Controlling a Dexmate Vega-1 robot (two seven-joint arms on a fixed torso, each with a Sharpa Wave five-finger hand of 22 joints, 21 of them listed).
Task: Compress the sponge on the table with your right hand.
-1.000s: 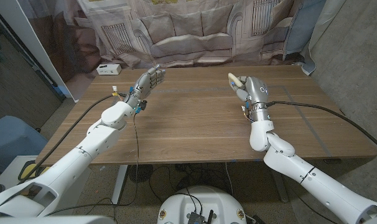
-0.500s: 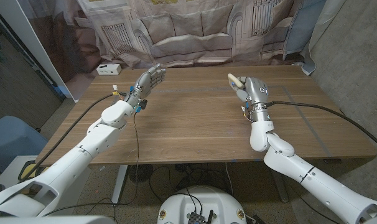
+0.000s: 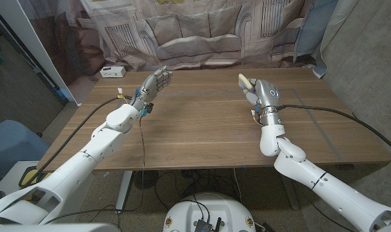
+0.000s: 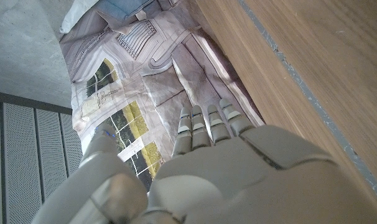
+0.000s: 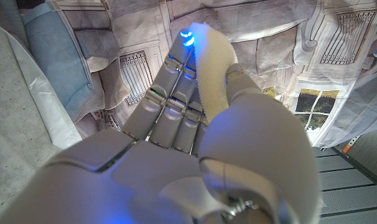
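Head view, right hand: the right hand (image 3: 262,96) is raised over the bench (image 3: 202,129) at its far right part, gripping the pale sponge (image 3: 246,82), which juts from its fingers.
Head view, left hand: the left hand (image 3: 154,84) holds nothing, fingers extended (near a white box (image 3: 111,71)).
Left wrist view: left hand (image 4: 219,162) empty, fingers straight beside the bench (image 4: 313,56).
Right wrist view: sponge (image 5: 212,68) pressed between thumb and fingers (image 5: 170,93) of the right hand (image 5: 195,155).

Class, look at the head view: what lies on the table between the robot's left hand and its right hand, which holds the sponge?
Nothing: in the head view, only bare wooden table stretches between the left hand and the right hand gripping the pale sponge.
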